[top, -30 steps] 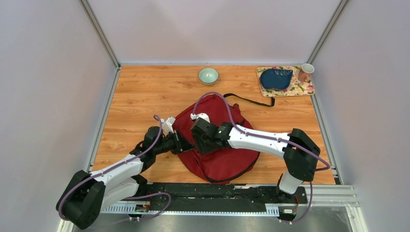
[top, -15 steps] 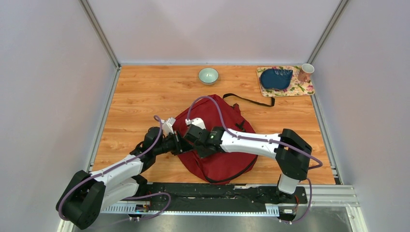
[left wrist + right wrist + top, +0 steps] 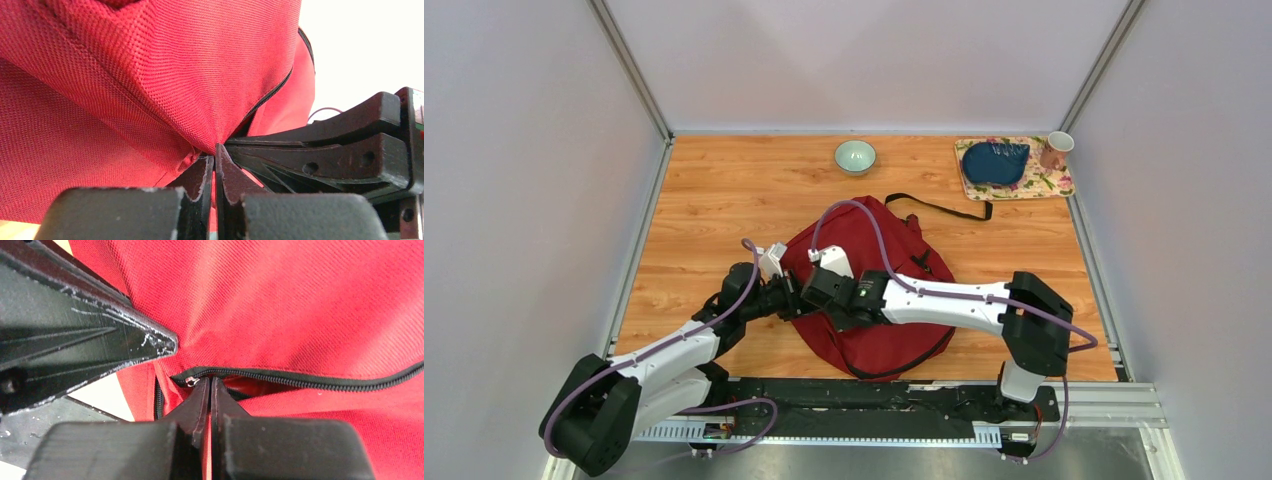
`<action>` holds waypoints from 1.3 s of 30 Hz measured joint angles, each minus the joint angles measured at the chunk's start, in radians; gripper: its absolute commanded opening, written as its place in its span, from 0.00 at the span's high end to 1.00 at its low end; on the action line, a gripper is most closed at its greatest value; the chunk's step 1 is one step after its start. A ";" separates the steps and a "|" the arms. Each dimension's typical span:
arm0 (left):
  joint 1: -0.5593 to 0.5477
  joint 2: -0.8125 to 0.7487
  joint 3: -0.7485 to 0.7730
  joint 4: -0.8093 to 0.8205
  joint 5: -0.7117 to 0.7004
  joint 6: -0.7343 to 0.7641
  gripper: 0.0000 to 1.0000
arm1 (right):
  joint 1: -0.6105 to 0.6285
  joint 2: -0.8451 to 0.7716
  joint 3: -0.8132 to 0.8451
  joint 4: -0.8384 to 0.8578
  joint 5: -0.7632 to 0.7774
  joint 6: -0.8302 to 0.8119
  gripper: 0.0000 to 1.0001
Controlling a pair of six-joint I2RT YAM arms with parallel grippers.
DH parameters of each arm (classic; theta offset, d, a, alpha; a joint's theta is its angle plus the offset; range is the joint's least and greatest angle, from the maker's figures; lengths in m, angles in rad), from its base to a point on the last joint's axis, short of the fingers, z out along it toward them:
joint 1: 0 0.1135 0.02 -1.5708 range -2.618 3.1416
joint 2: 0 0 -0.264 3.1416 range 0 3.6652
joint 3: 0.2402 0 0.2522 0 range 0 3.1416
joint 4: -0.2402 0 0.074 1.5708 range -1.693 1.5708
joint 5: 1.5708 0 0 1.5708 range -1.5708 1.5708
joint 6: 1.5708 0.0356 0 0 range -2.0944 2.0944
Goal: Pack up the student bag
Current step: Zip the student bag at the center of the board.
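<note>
While it lies flat near the middle of the wooden table (image 3: 724, 200), the student bag (image 3: 879, 345) looks like a big dark red lump, closer to the arms than to the far wall. A black strap (image 3: 939, 208) trails out from its far side. A black zipper (image 3: 300, 382) runs across the red cloth.

Both arms reach in and meet at the bag's left edge. The left gripper (image 3: 215, 155) has its two black fingers pressed tight together, and a small fold of red cloth is pinched at their tips, so the cloth pulls up into a point there. The right gripper (image 3: 210, 385) comes in from the other side, just beside the left one. Its fingers are squeezed almost flat together too. Their tips sit right at the end of the zipper, next to a tiny silver pull (image 3: 190, 381). I cannot tell if the fingers nip that pull or only touch the cloth by it.

Farther away, a pale green bowl (image 3: 855, 156) stands near the far wall, well apart from the bag. In the far right corner lies a flowery mat (image 3: 1049, 185). A small dark blue pouch (image 3: 994, 162) rests on the mat, and a pink cup (image 3: 1056, 149) stands at its far right end.
</note>
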 measured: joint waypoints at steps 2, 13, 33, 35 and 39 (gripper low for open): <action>0.000 -0.003 0.000 0.000 0.000 0.001 0.95 | 0.011 -0.023 -0.018 0.008 0.022 0.020 1.00; 0.000 -0.029 -0.002 0.001 0.000 0.028 0.99 | 0.042 -0.158 -0.108 0.086 0.129 0.064 1.00; 0.000 -0.101 -0.011 -0.023 -0.007 0.119 1.00 | 0.039 -0.180 -0.089 0.090 0.183 0.010 1.00; 0.000 -0.108 -0.012 -0.026 -0.006 0.124 1.00 | 0.035 -0.182 -0.089 0.090 0.183 0.006 1.00; 0.000 -0.124 -0.017 -0.031 -0.006 0.135 1.00 | 0.024 -0.182 -0.089 0.091 0.183 0.004 1.00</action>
